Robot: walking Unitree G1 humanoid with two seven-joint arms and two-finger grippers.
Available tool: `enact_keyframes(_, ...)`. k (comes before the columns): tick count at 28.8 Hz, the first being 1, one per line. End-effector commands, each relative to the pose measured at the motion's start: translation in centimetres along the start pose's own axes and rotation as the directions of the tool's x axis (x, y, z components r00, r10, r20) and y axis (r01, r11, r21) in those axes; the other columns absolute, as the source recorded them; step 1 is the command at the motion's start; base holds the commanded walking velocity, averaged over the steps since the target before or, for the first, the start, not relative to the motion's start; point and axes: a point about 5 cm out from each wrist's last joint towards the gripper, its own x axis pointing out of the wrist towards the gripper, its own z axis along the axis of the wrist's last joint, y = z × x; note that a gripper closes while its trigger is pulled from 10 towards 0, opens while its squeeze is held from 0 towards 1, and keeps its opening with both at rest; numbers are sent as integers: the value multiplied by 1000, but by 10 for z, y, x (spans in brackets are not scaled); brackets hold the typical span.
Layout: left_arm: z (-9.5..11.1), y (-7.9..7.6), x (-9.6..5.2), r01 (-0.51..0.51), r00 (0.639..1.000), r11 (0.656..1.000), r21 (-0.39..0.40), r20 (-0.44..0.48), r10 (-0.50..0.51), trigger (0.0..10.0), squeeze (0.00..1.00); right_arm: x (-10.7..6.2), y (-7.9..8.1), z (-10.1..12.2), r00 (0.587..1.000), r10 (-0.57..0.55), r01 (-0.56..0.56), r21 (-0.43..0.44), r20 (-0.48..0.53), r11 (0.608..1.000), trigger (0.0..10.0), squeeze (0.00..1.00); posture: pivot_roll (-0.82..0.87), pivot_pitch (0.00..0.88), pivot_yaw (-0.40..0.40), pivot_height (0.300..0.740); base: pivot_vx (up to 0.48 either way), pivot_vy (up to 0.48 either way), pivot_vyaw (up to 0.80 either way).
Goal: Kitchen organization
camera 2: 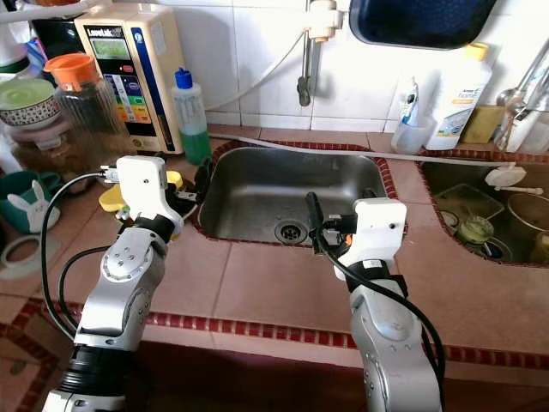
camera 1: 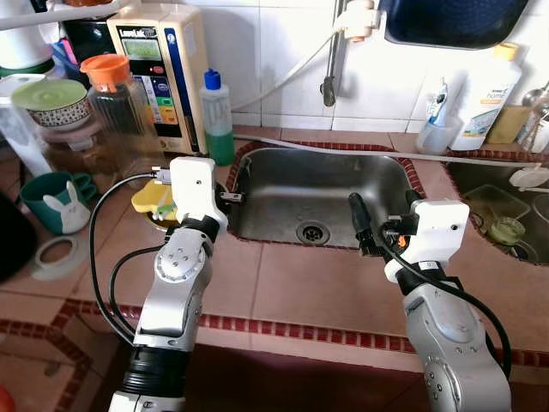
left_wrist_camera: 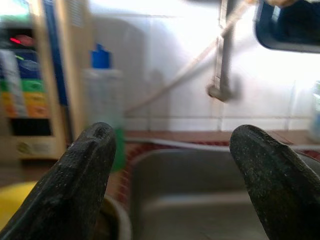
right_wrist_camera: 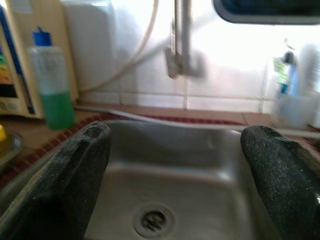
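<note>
Both tools (left_wrist_camera: 170,185) (right_wrist_camera: 177,180) wide apart, empty

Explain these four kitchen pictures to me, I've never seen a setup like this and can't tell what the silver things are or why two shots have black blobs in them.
The silver things are the two arms of a humanoid robot standing at a tiled counter. The two wide pictures come from cameras in its head, looking down. The other two come from a camera on each wrist; the black blobs are that gripper's own fingers.

Both the left gripper and the right gripper are open and hold nothing, the left poised at the left edge of the stainless steel sink and the right over its near part.

On the counter stand a clear bottle of green liquid with a blue cap, a beige water purifier box, a glass jar with an orange lid and a teal rabbit mug.
</note>
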Motion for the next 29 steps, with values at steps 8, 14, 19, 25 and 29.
enact_keyframes(8,6,2,4,-20,1000,1000,23,22,19,10000,0,0,-2,1,1000,-5,5,-4,3,1000,10000,0,6,0,20,740,0,0,0)
enact_keyframes(14,-1,15,4,-77,997,994,82,13,76,10000,0,2,0,2,1000,12,-12,-2,12,1000,10000,0,10,0,16,740,0,0,0)
enact_keyframes(19,-5,18,5,-81,997,993,90,4,81,10000,0,4,0,3,1000,12,-12,-7,22,1000,10000,0,14,0,16,740,0,0,571)
enact_keyframes(25,-6,18,8,-86,996,992,89,6,86,10000,0,5,0,3,1000,11,-11,-8,24,1000,10000,0,15,0,16,740,0,0,509)
enact_keyframes(29,-5,19,10,-99,995,990,96,13,99,10000,0,5,0,3,1000,7,-8,5,28,1000,10000,0,13,0,16,740,0,0,0)
